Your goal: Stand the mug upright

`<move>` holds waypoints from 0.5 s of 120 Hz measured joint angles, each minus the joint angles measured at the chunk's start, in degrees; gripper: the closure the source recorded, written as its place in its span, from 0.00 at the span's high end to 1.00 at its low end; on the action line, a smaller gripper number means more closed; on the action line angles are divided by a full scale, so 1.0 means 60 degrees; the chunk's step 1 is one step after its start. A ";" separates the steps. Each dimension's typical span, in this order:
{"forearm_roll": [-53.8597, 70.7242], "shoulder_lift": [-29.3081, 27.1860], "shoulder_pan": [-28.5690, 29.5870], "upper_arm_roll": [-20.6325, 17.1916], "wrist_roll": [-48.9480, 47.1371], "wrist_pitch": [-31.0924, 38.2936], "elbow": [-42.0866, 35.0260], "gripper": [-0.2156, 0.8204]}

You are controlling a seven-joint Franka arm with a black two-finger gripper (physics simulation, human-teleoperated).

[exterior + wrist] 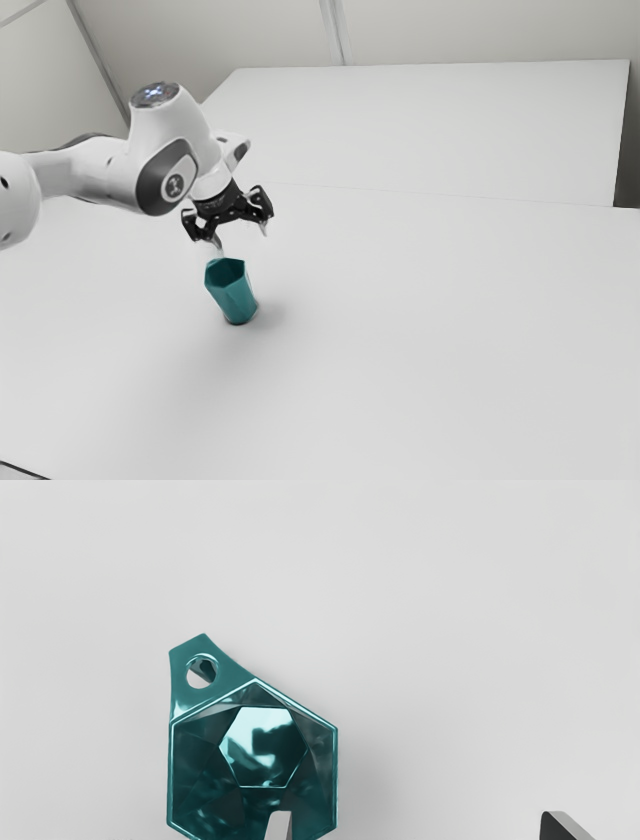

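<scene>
White tabletop (420, 340) spreads beneath the gripper (241, 238), whose fingers stand wide apart. One fingertip is right by the rim of the teal mug (234, 296), which stands mouth up, its pierced handle (227, 680) jutting outward.

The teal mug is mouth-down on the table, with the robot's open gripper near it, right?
Not quite: the mug has its mouth facing up; the wrist view looks right into it. It is on the table, and the open gripper is near it, as you say.
</scene>
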 joint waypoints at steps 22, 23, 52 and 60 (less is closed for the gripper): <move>0.0098 -0.0115 -0.0293 -0.0013 0.0362 -0.1713 0.1452 0.76; 0.0122 -0.0114 -0.0297 -0.0013 0.0393 -0.1785 0.1503 0.76; 0.0606 -0.0081 -0.0236 -0.0014 0.1447 -0.3444 0.2705 0.78; 0.0723 -0.0099 -0.0275 -0.0015 0.1703 -0.3798 0.2948 0.79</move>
